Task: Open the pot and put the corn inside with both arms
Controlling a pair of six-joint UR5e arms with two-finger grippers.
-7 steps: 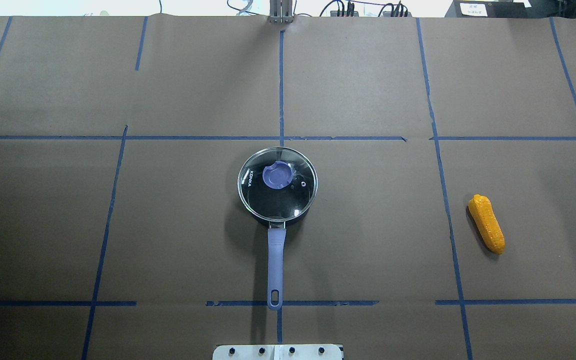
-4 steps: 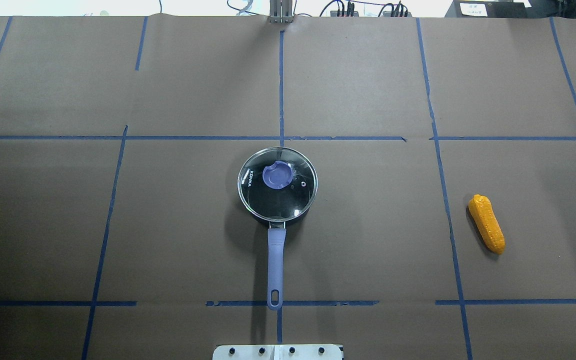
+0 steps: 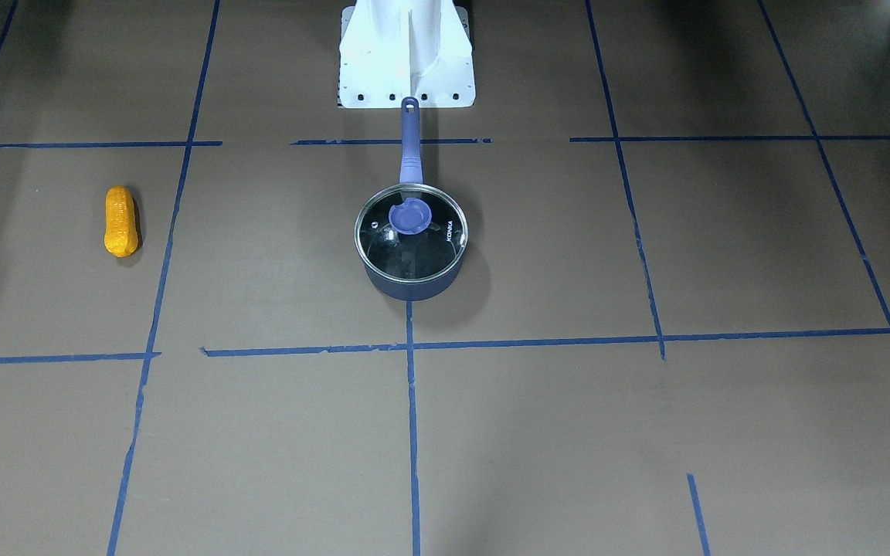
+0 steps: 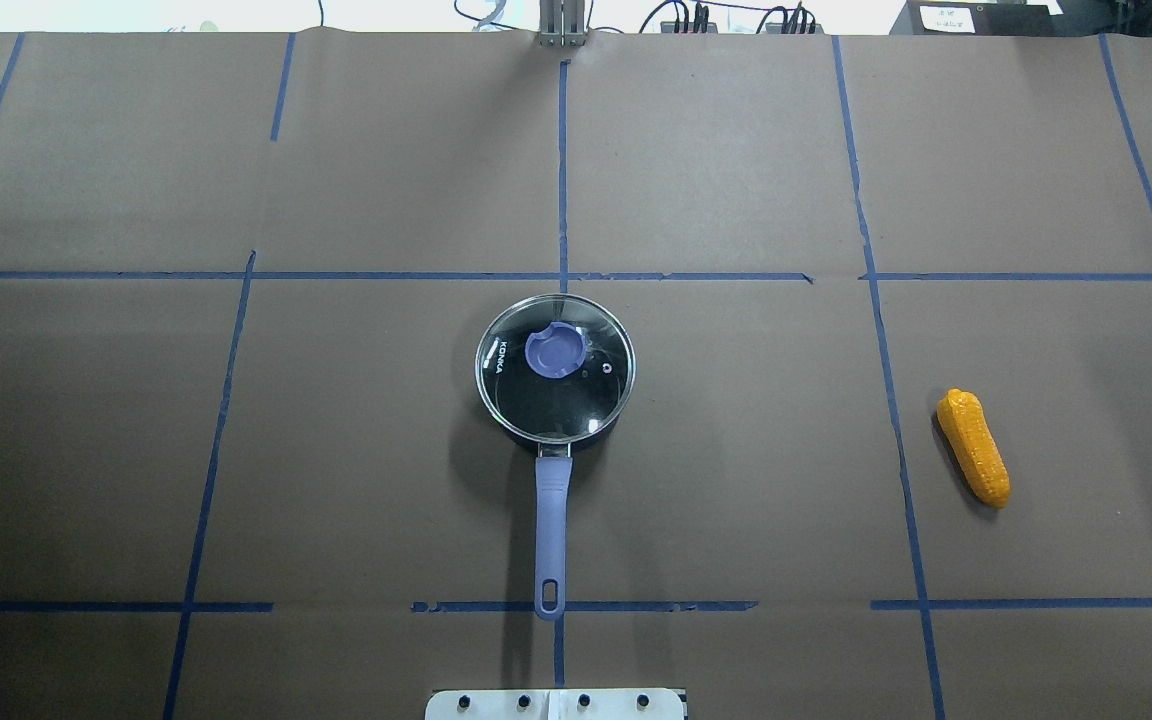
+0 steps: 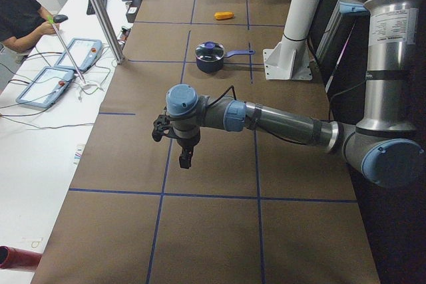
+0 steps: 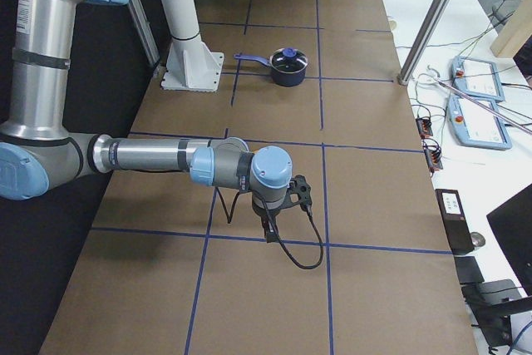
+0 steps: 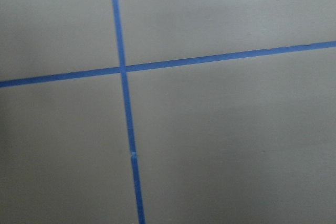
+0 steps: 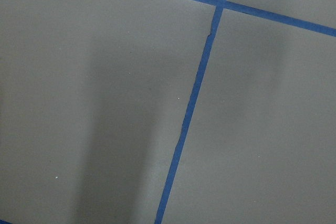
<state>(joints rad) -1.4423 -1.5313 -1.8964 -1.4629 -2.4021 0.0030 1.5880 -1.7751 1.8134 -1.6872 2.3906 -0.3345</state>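
Note:
The dark navy pot (image 4: 553,520) stands mid-table with its purple-blue handle pointing at the robot's base; it also shows in the front view (image 3: 412,287). The glass lid (image 4: 591,395) with the blue knob (image 4: 553,352) sits on the pot. The orange-yellow corn (image 4: 974,447) lies on the table far to the pot's right, on the left in the front view (image 3: 120,221). My left gripper (image 5: 184,159) and right gripper (image 6: 268,230) hang well above bare table at opposite ends, far from the pot and the corn. I cannot tell whether either is open or shut.
Brown paper with blue tape lines (image 4: 563,170) covers the table. The white robot base plate (image 4: 556,704) lies just behind the handle's end. Operators' tablets (image 5: 46,86) and cables lie on a white side bench beyond the table's far edge.

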